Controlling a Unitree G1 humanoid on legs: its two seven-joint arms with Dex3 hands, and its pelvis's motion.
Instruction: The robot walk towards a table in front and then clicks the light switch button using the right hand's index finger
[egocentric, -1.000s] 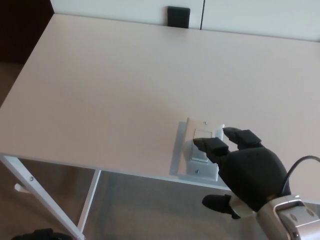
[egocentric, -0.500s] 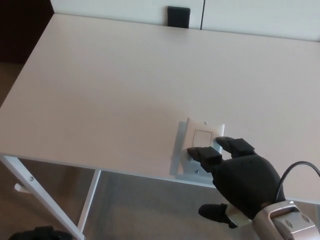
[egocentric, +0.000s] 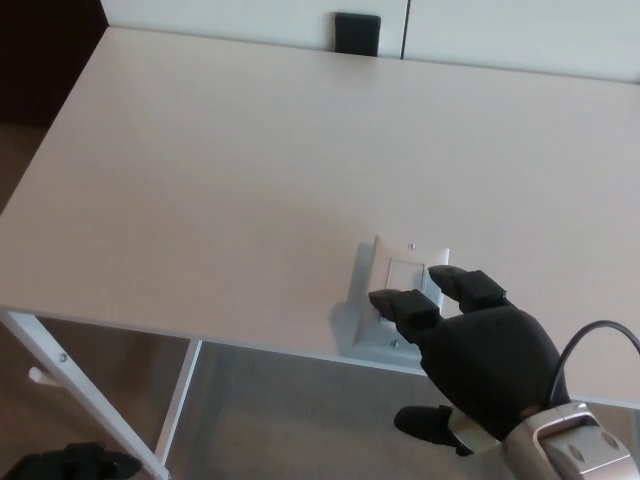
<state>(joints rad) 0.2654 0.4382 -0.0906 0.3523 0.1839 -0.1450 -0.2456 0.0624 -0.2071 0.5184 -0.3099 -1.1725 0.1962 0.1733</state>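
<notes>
A white light switch plate (egocentric: 408, 260) lies flat near the front edge of the white table (egocentric: 250, 170). My right hand (egocentric: 470, 350) comes in from the lower right, black, its two fingers stretched forward and apart over the near half of the plate. One fingertip (egocentric: 385, 300) rests over the plate's lower left part, the other (egocentric: 445, 275) at its right edge. The thumb (egocentric: 425, 420) hangs below the table edge. The hand holds nothing. The rocker's upper part (egocentric: 405, 270) shows; its lower part is hidden by the fingers.
A small black box (egocentric: 357, 33) stands at the table's far edge against the wall. The table's white leg (egocentric: 90, 400) slants down at the lower left. A dark object (egocentric: 70, 462) shows at the bottom left corner.
My right hand has drawn back toward me and slightly left, its fingertips now only slightly lower over the plate.
</notes>
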